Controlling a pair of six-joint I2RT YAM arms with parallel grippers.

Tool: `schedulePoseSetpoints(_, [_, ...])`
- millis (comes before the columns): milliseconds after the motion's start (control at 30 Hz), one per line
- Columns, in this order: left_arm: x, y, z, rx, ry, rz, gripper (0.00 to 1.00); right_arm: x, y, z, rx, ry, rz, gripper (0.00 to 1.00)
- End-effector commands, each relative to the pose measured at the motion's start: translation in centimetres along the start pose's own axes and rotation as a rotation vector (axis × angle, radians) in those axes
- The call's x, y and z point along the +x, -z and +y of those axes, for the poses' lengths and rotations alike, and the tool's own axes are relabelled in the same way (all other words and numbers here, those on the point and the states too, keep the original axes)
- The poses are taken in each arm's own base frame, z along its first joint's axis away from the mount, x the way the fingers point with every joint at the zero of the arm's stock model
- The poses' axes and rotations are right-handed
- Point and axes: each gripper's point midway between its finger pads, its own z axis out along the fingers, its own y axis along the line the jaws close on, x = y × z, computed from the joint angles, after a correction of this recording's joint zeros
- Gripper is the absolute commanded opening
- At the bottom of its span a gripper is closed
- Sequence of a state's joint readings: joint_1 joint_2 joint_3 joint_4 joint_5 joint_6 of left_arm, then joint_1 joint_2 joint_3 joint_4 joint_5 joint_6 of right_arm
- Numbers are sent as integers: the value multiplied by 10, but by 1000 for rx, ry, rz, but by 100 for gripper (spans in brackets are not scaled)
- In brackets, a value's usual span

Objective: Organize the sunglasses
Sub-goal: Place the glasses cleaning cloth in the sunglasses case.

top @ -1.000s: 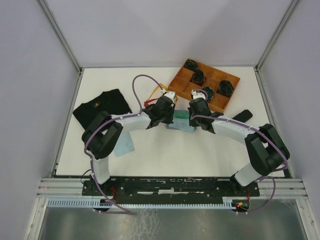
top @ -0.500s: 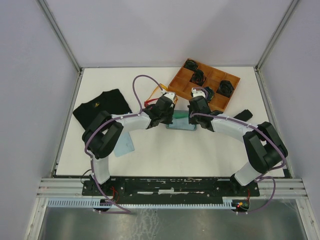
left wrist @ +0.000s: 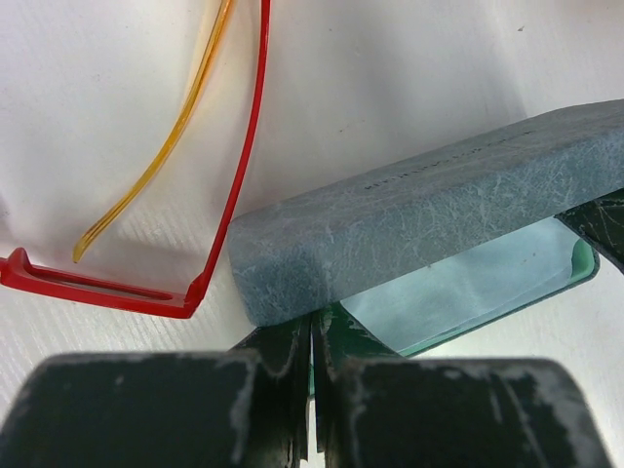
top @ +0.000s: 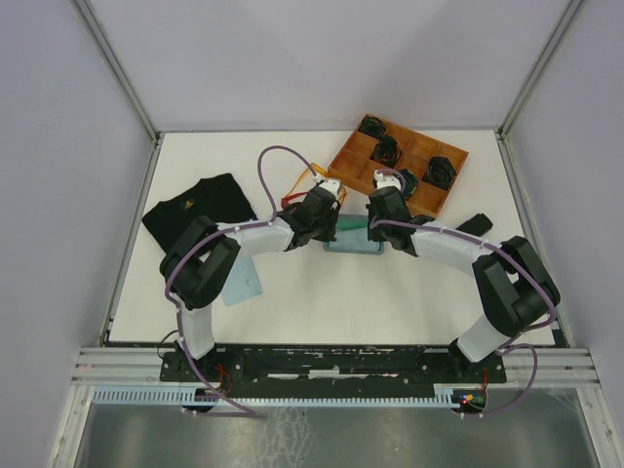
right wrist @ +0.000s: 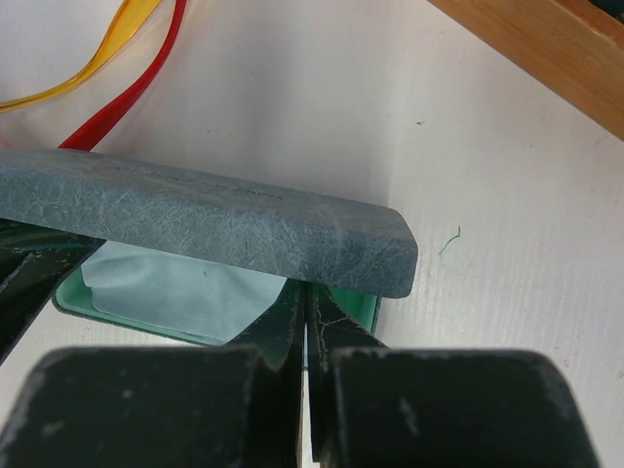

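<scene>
Left gripper and right gripper pinch the open case's rim, one at each end (cloth inside). Next, probably: release, fetch sunglasses beside the case.

A white table fills the middle of the top view. At its left lies a crumpled black garment, and lower left a light blue cloth. A wooden compartment tray sits upper right. Left of it lie the red sunglasses and the orange-yellow pair (their arms side by side). An open grey-blue case rests at centre, and a black case lies at the right.
</scene>
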State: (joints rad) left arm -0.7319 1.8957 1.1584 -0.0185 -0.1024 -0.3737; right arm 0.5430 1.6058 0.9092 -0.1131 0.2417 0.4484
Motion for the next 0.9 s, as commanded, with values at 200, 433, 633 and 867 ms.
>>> schedulePoseSetpoints(200, [-19,3,3,-3,-22,-54,3,-19,-4,3,10,-34,-45,2])
schedulePoseSetpoints(433, [-16,-1,3,-6,-24,-38,4,-18,-4,0,17,-42,-42,6])
schedulePoseSetpoints(633, [-19,1,4,-13,-26,-43,20,-18,-3,-1,17,-45,-38,16])
schedulePoseSetpoints(867, [-23,7,5,-22,-18,-57,30,-15,2,-2,13,-54,-36,29])
